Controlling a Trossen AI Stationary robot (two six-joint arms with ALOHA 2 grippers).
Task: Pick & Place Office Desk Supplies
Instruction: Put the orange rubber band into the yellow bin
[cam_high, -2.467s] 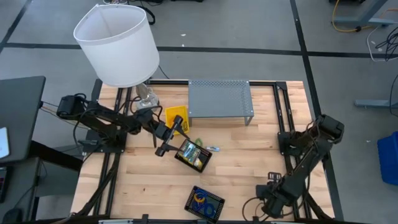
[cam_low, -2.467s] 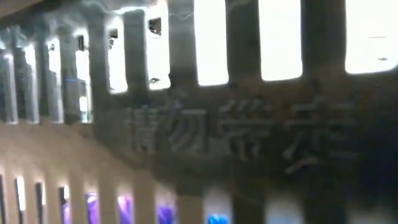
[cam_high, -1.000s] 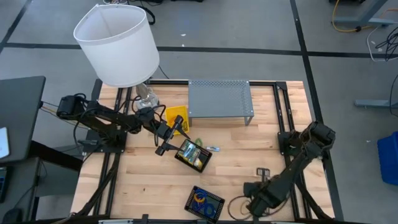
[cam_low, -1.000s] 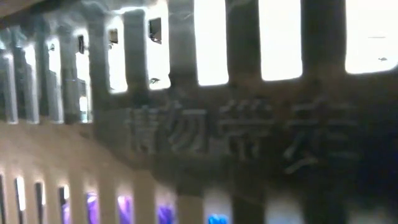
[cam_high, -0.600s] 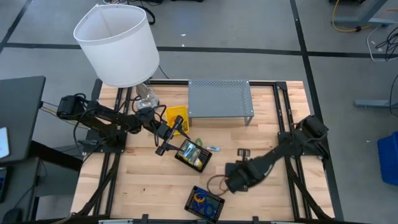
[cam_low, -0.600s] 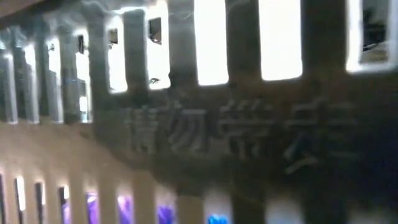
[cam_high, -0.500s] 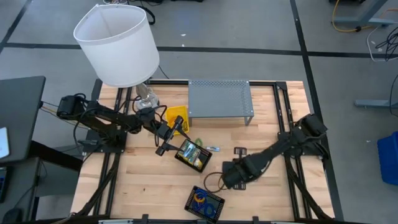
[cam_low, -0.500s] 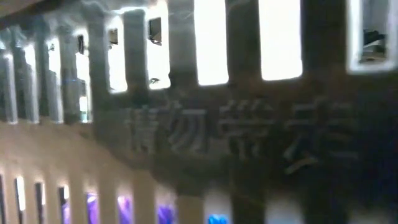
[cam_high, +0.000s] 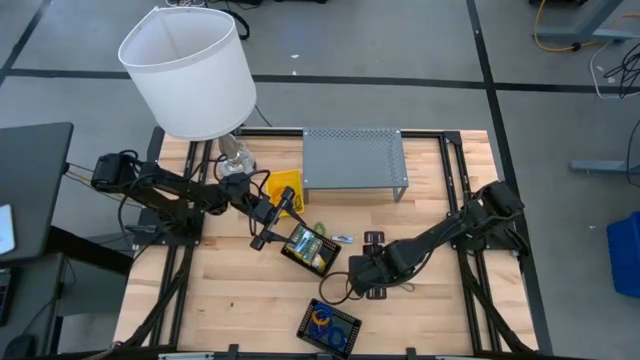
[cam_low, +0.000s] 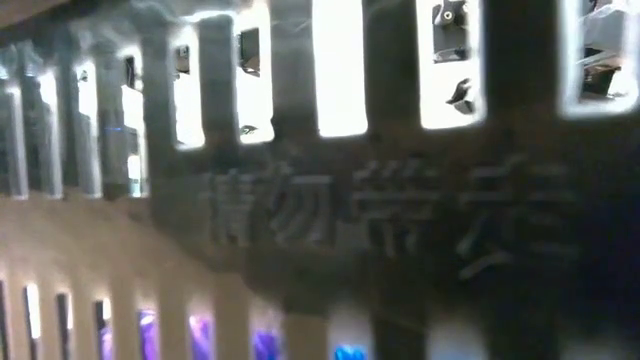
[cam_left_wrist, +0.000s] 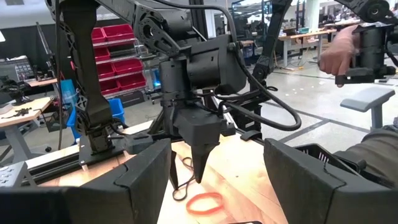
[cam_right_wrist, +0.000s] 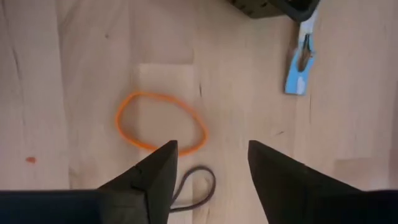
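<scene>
My right gripper (cam_right_wrist: 208, 180) points down over the middle of the table (cam_high: 420, 215), fingers open. An orange rubber band (cam_right_wrist: 160, 121) lies flat on the wood just beyond its fingertips. A brown rubber band (cam_right_wrist: 198, 186) lies between the fingers, one end running under a finger. My left gripper (cam_high: 268, 232) hovers level and open beside a black tray holding a crayon box (cam_high: 310, 250), nothing between its fingers. My right gripper stands over the brown rubber band, whose end (cam_right_wrist: 180, 190) disappears behind one finger (cam_right_wrist: 155, 180). Whether that finger touches the band, I cannot tell. The band's free loop rests slack on the wood.
A black mesh tray (cam_high: 328, 325) with coloured bands sits near the front edge and fills the low view. A blue item (cam_right_wrist: 298, 59), a yellow box (cam_high: 283, 188), a grey perforated shelf (cam_high: 355, 160) and a white-shaded lamp (cam_high: 190, 70) stand farther back. A person's hand (cam_left_wrist: 339, 53) shows beyond the table.
My right gripper has swung from the table's near right corner toward the middle, ending beside the black tray with the crayon box, and has tipped more steeply down. The brown band has not come along with it.
</scene>
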